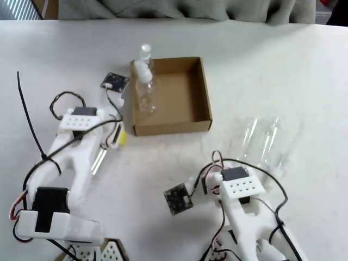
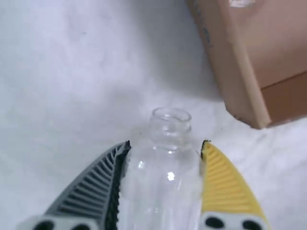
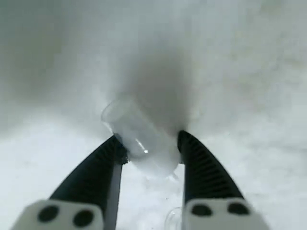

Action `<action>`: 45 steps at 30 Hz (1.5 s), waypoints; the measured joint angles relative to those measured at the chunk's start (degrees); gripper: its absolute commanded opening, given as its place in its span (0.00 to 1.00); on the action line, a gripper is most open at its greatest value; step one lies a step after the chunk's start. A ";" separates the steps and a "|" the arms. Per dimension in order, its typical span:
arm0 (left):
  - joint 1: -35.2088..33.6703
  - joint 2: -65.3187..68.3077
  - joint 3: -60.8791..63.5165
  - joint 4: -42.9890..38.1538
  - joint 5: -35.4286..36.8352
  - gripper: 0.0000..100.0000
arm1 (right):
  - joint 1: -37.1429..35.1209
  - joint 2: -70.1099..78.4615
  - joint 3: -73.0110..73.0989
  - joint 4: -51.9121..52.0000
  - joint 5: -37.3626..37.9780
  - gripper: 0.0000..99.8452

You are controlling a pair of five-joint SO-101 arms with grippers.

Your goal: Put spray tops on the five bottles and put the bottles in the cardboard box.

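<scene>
A clear bottle (image 2: 165,187) with an open neck, bare of any spray top, sits between the grey and yellow fingers of my left gripper (image 2: 165,143), which is shut on it. The gripper hangs just off the near left corner of the cardboard box (image 2: 249,72), and its yellow finger (image 1: 122,137) shows beside the box (image 1: 168,128). My right gripper (image 3: 149,138) is shut on a small clear cylinder (image 3: 139,139), apparently a spray top's clear cap, held over the white table. Two bottles with white spray tops lie in the box, one top sticking out over the far left rim.
Several clear bottles (image 1: 263,142) lie on the table just beyond the right arm (image 1: 239,187). The left arm (image 1: 76,147) stretches along the left side with black cables looping around it. The table's far right is bare white surface.
</scene>
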 measured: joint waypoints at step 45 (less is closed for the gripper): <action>-0.26 -29.45 18.20 -7.03 -0.09 0.02 | -2.02 -21.80 -34.64 8.26 -94.51 0.02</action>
